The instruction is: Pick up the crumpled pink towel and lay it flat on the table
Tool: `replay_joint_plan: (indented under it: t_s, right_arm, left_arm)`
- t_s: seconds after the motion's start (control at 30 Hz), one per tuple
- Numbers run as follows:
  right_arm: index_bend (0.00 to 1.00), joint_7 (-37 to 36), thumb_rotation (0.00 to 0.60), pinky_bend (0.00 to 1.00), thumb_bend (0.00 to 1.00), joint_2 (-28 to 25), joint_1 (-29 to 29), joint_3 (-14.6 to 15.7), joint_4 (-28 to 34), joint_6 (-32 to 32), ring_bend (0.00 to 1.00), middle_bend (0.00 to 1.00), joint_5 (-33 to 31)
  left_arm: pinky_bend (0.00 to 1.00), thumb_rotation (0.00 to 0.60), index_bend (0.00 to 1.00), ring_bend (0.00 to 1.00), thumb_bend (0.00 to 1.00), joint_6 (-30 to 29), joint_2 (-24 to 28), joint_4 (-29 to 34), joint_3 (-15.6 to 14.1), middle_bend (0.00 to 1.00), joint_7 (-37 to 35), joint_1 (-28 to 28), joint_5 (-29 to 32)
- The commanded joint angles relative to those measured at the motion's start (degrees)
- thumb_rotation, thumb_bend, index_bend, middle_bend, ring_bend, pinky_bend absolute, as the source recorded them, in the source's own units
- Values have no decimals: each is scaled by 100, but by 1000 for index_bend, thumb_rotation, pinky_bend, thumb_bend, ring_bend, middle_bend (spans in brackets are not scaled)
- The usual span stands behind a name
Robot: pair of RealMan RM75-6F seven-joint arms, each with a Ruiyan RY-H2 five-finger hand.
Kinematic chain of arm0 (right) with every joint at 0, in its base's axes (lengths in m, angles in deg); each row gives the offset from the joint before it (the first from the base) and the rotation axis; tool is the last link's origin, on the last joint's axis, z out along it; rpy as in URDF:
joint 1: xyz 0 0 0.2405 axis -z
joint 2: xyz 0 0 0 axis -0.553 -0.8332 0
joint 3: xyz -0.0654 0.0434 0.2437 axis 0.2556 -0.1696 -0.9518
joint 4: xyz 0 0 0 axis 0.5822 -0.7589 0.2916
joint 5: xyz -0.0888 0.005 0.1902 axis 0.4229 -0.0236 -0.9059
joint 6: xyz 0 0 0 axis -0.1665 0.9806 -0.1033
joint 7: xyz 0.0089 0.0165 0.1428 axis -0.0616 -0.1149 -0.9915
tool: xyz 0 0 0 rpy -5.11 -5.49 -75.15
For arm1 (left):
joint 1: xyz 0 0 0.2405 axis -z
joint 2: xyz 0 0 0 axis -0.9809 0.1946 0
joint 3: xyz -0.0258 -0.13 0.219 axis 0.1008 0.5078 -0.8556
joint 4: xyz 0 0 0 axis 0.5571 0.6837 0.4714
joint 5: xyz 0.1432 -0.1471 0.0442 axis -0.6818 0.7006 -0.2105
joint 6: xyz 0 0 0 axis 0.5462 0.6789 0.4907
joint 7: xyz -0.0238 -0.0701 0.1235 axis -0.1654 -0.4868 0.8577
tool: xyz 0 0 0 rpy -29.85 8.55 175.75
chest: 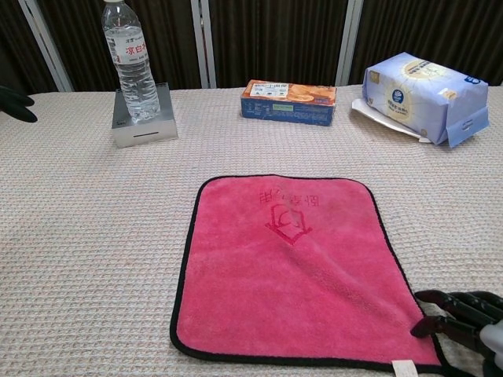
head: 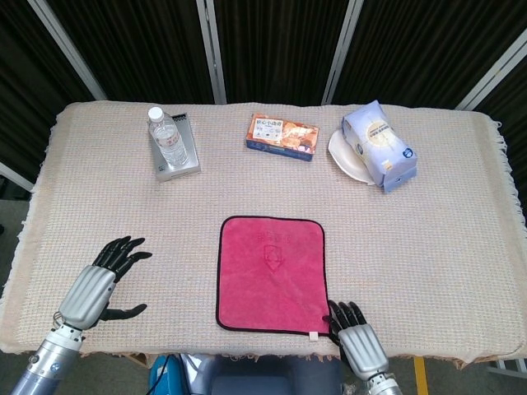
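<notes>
The pink towel point(head: 272, 271) point(chest: 295, 271) lies spread flat on the table near its front edge, with a black border and a small white tag at its near right corner. My right hand point(head: 354, 333) point(chest: 464, 318) is low at that near right corner, its dark fingertips pinching the towel's edge. Part of this hand is cut off by the frame in the chest view. My left hand point(head: 103, 280) hovers far to the left of the towel with fingers spread and nothing in it. Only its fingertips point(chest: 14, 102) show in the chest view.
A water bottle point(head: 167, 138) stands on a small metal box point(head: 177, 160) at the back left. An orange snack box point(head: 282, 136) lies at the back centre. A blue-white tissue pack point(head: 380, 146) rests on a white plate point(head: 342, 158) at the back right.
</notes>
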Motion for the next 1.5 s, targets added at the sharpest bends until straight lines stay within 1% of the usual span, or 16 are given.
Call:
replay_joint_plan:
  t_s: [0.03, 0.1, 0.2, 0.43, 0.57, 0.73, 0.9, 0.97, 1.03, 1.1, 1.2, 1.4, 1.5]
  right_arm:
    - [18, -45, 600, 0, 727, -26, -10, 31, 30, -7, 0, 0, 64]
    - [0, -84, 600, 0, 632, -41, -23, 30, 60, 1, 0, 0, 127]
    - [0, -122, 600, 0, 554, -63, -33, 15, 96, 49, 0, 0, 222]
    - [0, -292, 600, 0, 503, -248, -62, -159, 318, 328, 0, 0, 464]
    - [0, -502, 600, 0, 479, -502, -80, -343, 461, 573, 0, 0, 561]
    - [0, -707, 600, 0, 462, -827, -64, -648, 350, 911, 0, 0, 526]
    - [0, -1046, 600, 0, 456, -1084, -25, -892, 105, 1272, 0, 0, 596]
    - [0, -1162, 600, 0, 435, -1159, 19, -967, -27, 1467, 0, 0, 661]
    - [0, -1307, 600, 0, 382, -1239, 80, -995, -159, 1609, 0, 0, 676]
    - [0, -1437, 600, 0, 308, -1323, 144, -997, -279, 1706, 0, 0, 663]
    - [0, -1538, 600, 0, 242, -1456, 175, -1010, -434, 1685, 0, 0, 571]
    - [0, -1648, 600, 0, 229, -1495, 238, -1138, -589, 1940, 0, 0, 623]
    - [0, -1753, 600, 0, 229, -1516, 271, -1151, -591, 1962, 0, 0, 589]
  left_arm:
    - [17, 600, 193, 0, 47, 3, 0, -4, 2, 60, -5, -2, -3]
    - [17, 600, 193, 0, 47, -2, 3, -1, 7, 60, -14, -5, -7]
    - [17, 600, 193, 0, 47, -7, 12, 3, 15, 60, -31, -9, -8]
    - [17, 600, 191, 0, 47, -8, 10, -28, 22, 59, -48, -18, -18]
    - [17, 600, 184, 0, 48, -31, -3, -63, 34, 59, -50, -31, -20]
    - [18, 600, 151, 0, 47, -102, -10, -219, 35, 57, -31, -94, 23]
    - [17, 600, 99, 0, 47, -354, -80, -586, 78, 35, 61, -256, 109]
    - [17, 600, 82, 0, 47, -510, -129, -811, 84, 20, 58, -360, 140]
    - [11, 600, 56, 0, 46, -655, -163, -1068, 75, 7, 84, -479, 196]
    - [2, 600, 22, 0, 38, -758, -179, -1281, 54, 0, 83, -579, 239]
    - [0, 600, 0, 0, 16, -895, -172, -1567, 44, 0, 68, -714, 315]
    - [0, 600, 0, 0, 9, -1169, -181, -2028, 159, 0, 158, -902, 474]
    - [0, 600, 0, 0, 9, -1167, -139, -2149, 189, 0, -1, -958, 585]
